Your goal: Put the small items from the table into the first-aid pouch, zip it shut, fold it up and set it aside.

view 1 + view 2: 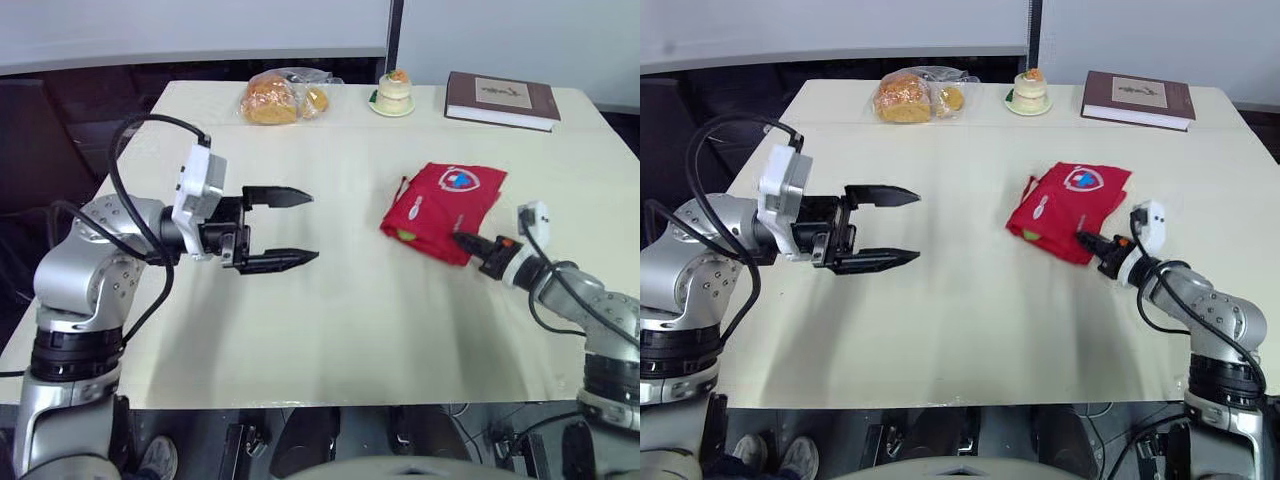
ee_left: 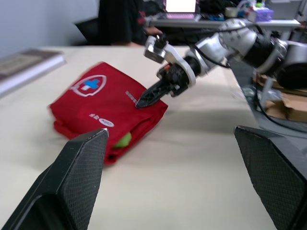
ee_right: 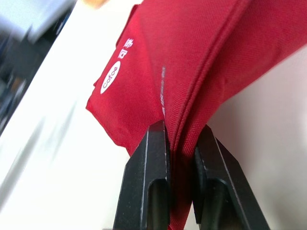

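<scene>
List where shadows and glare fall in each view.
Left eye view: only faint, soft shadows on the table under the left hand, no glare. Left wrist view: a screen behind the right hand is blown out white. Right wrist view: the red pouch is lit evenly, without glare.

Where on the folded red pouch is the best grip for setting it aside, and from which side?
Its thin layered edge at the near corner on the robot's right. The first-aid pouch lies flat on the table, so only the rim offers a lip to pinch; come in low from the near right. The right gripper is shut on that edge.
</scene>
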You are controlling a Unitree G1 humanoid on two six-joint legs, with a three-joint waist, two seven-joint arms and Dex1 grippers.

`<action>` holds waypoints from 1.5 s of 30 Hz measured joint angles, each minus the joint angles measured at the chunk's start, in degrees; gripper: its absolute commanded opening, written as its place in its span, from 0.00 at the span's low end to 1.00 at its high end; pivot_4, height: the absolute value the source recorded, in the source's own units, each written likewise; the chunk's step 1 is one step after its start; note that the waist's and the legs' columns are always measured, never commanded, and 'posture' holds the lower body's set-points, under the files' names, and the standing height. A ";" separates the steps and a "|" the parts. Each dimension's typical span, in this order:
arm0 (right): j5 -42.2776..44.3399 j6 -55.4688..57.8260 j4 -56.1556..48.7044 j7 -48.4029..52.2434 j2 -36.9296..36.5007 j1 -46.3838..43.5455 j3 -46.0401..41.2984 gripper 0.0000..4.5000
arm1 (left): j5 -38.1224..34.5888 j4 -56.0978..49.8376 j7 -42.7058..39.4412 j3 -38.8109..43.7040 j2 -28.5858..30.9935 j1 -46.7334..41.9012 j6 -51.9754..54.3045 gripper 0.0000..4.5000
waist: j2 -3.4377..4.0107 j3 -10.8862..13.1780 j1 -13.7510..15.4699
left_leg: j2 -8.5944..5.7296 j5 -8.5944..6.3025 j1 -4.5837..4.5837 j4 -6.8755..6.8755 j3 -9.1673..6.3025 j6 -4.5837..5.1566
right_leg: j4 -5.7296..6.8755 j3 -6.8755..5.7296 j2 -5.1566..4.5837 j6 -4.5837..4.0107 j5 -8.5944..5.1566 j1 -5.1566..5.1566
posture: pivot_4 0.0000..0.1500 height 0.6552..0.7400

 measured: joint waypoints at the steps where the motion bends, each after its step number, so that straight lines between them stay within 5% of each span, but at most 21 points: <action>1: -0.02 -0.30 0.37 -0.82 0.36 -0.49 -0.30 0.00 | -0.03 0.04 0.21 0.01 -0.06 -0.22 -0.02 1.00 | 0.01 0.00 -0.07 | 0.00 0.00 0.03 -0.01 0.02 0.00 | 0.01 0.01 0.00 0.00 0.00 0.00 | 1.00 0.87; 5: -5.81 -15.98 15.98 -15.97 10.98 -14.98 -7.40 0.00 | 0.24 2.06 3.49 -0.88 -2.56 -4.35 -0.56 1.00 | 0.05 0.03 -1.48 | 0.02 0.04 0.05 -0.08 0.09 -0.07 | 0.15 0.07 0.04 -0.01 0.01 -0.11 | 1.00 0.87; 15: -15.46 -48.21 53.33 -20.01 15.89 -35.32 -11.81 0.00 | 2.25 3.50 6.62 -2.22 -3.94 -4.97 -2.91 1.00 | 0.08 0.05 -2.98 | 0.02 0.19 -0.10 -0.54 0.37 -0.32 | 0.21 0.30 -0.06 -0.01 0.02 -0.53 | 1.00 0.87; 16: -16.31 -49.30 55.28 -18.88 15.77 -35.53 -11.35 0.22 | 2.26 3.57 7.06 -2.21 -3.93 -4.94 -2.96 1.00 | 0.08 0.05 -3.01 | 0.02 0.19 -0.10 -0.54 0.38 -0.32 | 0.21 0.31 -0.06 -0.01 0.02 -0.53 | 1.00 0.87; 18: -17.25 -49.82 56.77 -17.25 15.76 -35.52 -10.56 0.26 | 2.37 3.36 7.70 -2.06 -3.80 -4.37 -3.08 1.00 | 0.09 0.04 -3.05 | 0.03 0.19 -0.08 -0.54 0.41 -0.32 | 0.22 0.35 -0.07 -0.01 0.02 -0.53 | 1.00 0.87; 19: -17.84 -49.79 56.98 -15.86 15.75 -35.16 -9.93 0.41 | 2.76 3.19 8.42 -2.06 -3.73 -3.58 -3.11 1.00 | 0.10 0.04 -3.22 | 0.03 0.18 -0.01 -0.54 0.49 -0.32 | 0.24 0.44 -0.07 -0.01 0.02 -0.53 | 1.00 0.87; 24: -19.07 -45.98 49.44 -9.58 13.85 -27.54 -5.61 0.86 | 5.09 2.59 12.46 -1.48 -3.52 0.53 -3.11 1.00 | 0.10 0.04 -2.75 | 0.05 0.18 -0.06 -0.56 0.38 -0.32 | 0.29 0.35 -0.09 -0.01 0.02 -0.56 | 1.00 0.87; 25: -19.54 -42.13 40.43 -6.21 12.08 -21.04 -2.21 0.96 | 5.73 1.54 13.95 -0.32 -3.21 2.97 -3.13 1.00 | 0.11 0.03 -2.62 | 0.05 0.18 -0.08 -0.57 0.38 -0.31 | 0.27 0.35 -0.12 -0.01 0.02 -0.57 | 1.00 0.87; 26: -19.71 -40.96 38.06 -5.26 11.35 -19.15 -1.47 0.99 | 5.85 1.50 14.32 -0.08 -3.10 3.65 -3.14 1.00 | 0.11 0.03 -2.57 | 0.05 0.18 -0.10 -0.59 0.38 -0.31 | 0.24 0.35 -0.15 -0.01 0.02 -0.58 | 1.00 0.87; 34: -19.99 -34.89 -0.22 18.55 -8.22 13.53 6.17 0.99 | 8.60 -0.60 17.46 2.75 -2.02 19.68 -3.83 1.00 | 0.13 0.02 -2.76 | 0.13 0.04 0.07 -0.78 0.51 -0.07 | 0.16 0.46 -0.12 0.00 0.01 -0.60 | 1.00 0.87; 39: -20.31 -43.71 -7.10 35.73 -16.61 28.30 4.67 0.99 | 9.49 -3.12 17.99 4.15 -2.59 29.64 -5.81 1.00 | 0.11 0.01 -2.36 | 0.16 0.05 0.26 -0.80 0.52 -0.09 | 0.12 0.44 -0.02 0.00 -0.01 -0.43 | 1.00 0.87; 45: -19.71 -49.18 -7.28 45.85 -20.48 35.50 -1.16 0.99 | 10.25 -5.23 18.45 4.88 -2.58 36.88 -7.63 1.00 | 0.06 -0.02 -1.35 | 0.14 0.05 0.41 -0.78 0.56 -0.09 | 0.03 0.46 -0.02 -0.02 -0.02 -0.28 | 1.00 0.87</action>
